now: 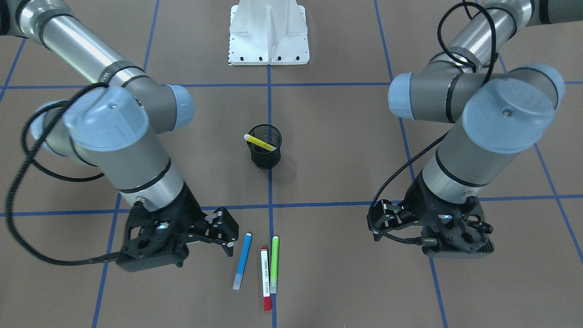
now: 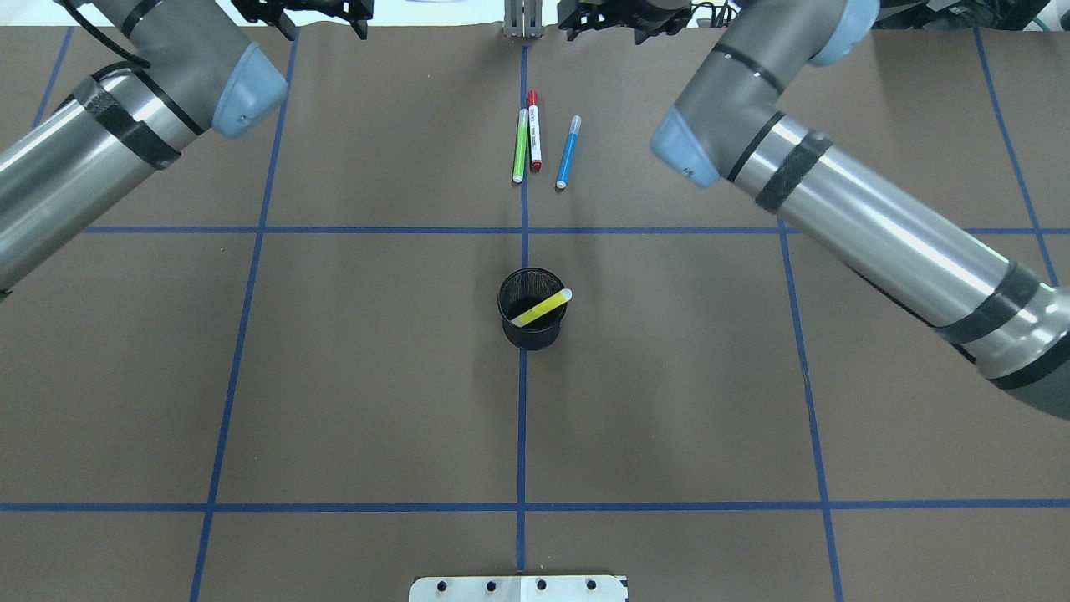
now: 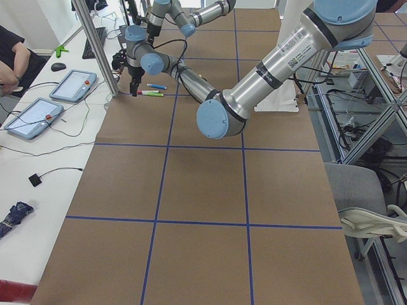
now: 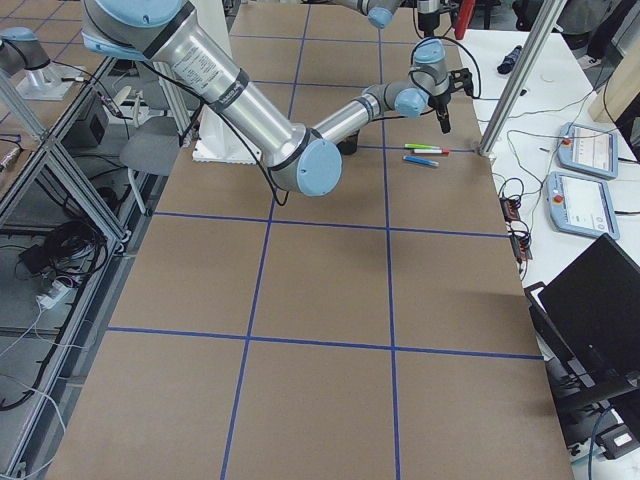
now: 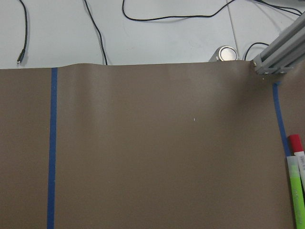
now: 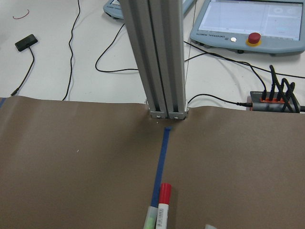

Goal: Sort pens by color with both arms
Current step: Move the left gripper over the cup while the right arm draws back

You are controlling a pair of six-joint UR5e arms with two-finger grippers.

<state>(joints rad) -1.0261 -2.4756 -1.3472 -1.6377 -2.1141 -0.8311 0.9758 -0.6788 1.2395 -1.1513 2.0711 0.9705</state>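
Judging from how things lie, only a first part of the sort is done. The yellow pen (image 2: 543, 308) is seen leaning inside the black wire-mesh cup (image 2: 532, 333) at mid-worktop, while three pens are left lying flat near the far edge.

Taken left to right in the overhead view, the left gripper (image 2: 328, 25) is held over that edge with its jaws apart and nothing between them. Next, the light green pen (image 2: 520, 146) and the white-barrelled red pen (image 2: 534, 134) are found side by side, touching or nearly so. The blue pen (image 2: 568, 152) is set slightly apart from them. The right gripper (image 2: 606, 27), nearest the blue pen, is likewise held with jaws apart.

Little room is left beyond the row: an aluminium post (image 6: 159, 57) stands at the edge of the worktop (image 2: 376, 376) just behind the pens, with cables (image 6: 71, 62) past it. More room is offered sideways and toward the cup. The close-set green and red pair is judged the tight spot for jaws.
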